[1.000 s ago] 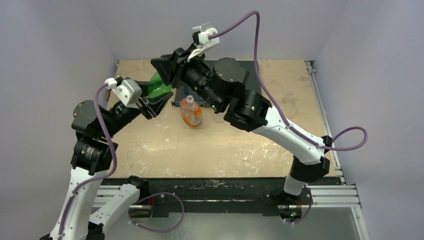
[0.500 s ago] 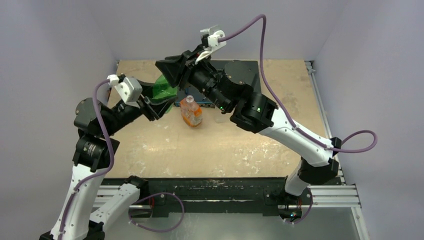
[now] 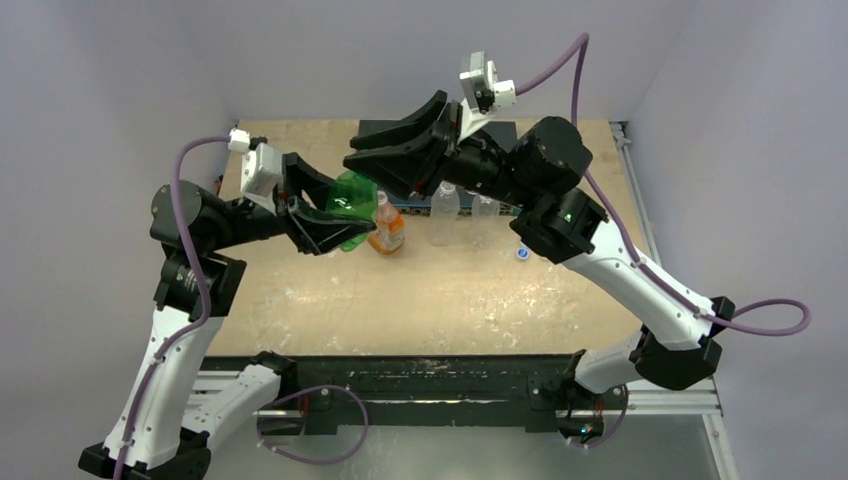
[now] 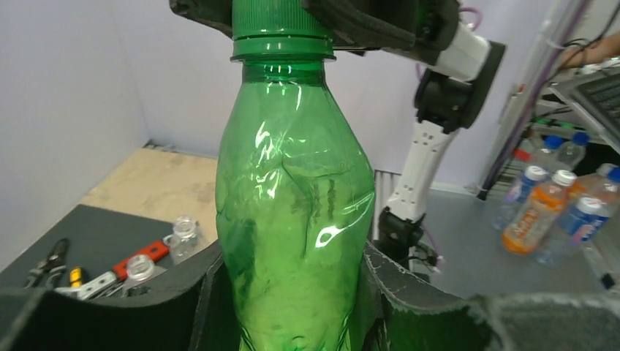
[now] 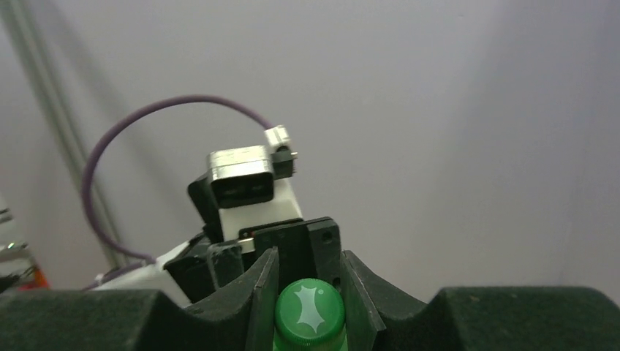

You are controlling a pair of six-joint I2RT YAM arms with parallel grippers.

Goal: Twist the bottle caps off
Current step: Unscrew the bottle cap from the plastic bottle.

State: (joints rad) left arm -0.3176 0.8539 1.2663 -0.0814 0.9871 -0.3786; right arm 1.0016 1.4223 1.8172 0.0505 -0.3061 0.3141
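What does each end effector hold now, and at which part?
The left end effector grips the green bottle around its lower body. The right end effector is shut on the green cap, pinching its sides.

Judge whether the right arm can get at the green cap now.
Yes, it seems: the right arm's fingers are shut on the green cap, while the left arm's fingers hold the green bottle.
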